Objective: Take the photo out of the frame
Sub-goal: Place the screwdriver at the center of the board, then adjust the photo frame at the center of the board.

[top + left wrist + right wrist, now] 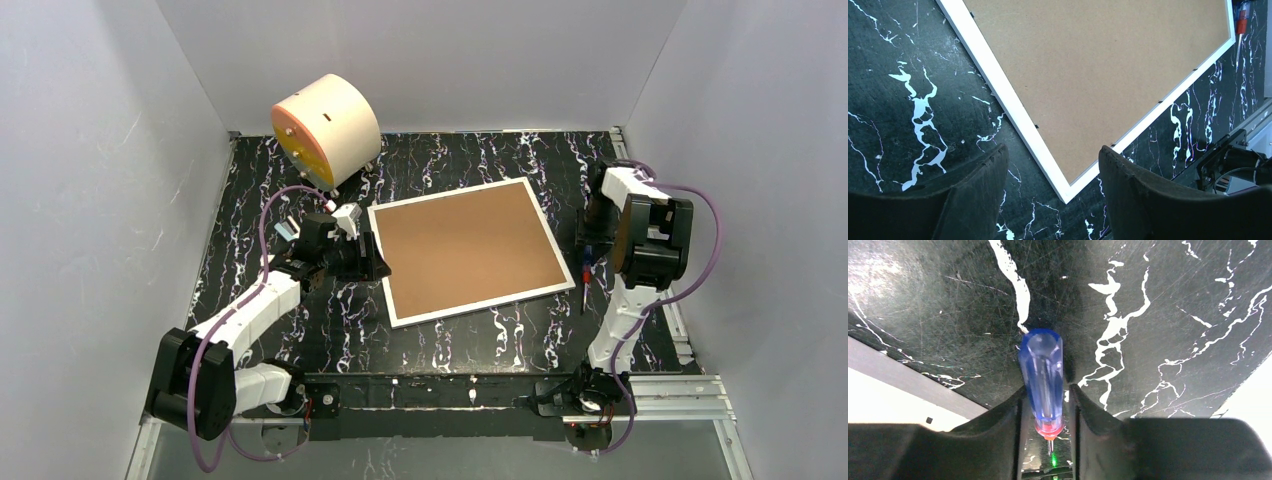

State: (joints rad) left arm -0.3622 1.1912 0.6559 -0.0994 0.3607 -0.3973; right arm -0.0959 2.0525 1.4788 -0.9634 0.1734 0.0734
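The large, thin white picture frame with a brown fibreboard back (470,250) lies face down about the middle of the black marbled worktop (300,340). Its back panel sits under small black tabs (1037,126), and the photo is hidden beneath it. The step in hand looks like opening the back. The left gripper (1052,150) has its fingers wide apart and empty, just beside the frame's left edge and towards its near-left corner. The right gripper (1045,392) sits by the frame's right edge with a blue-handled, red-collared screwdriver (1042,370) between its fingers; I cannot tell whether they clamp it. Next, I judge, the tabs need levering up before the panel can lift
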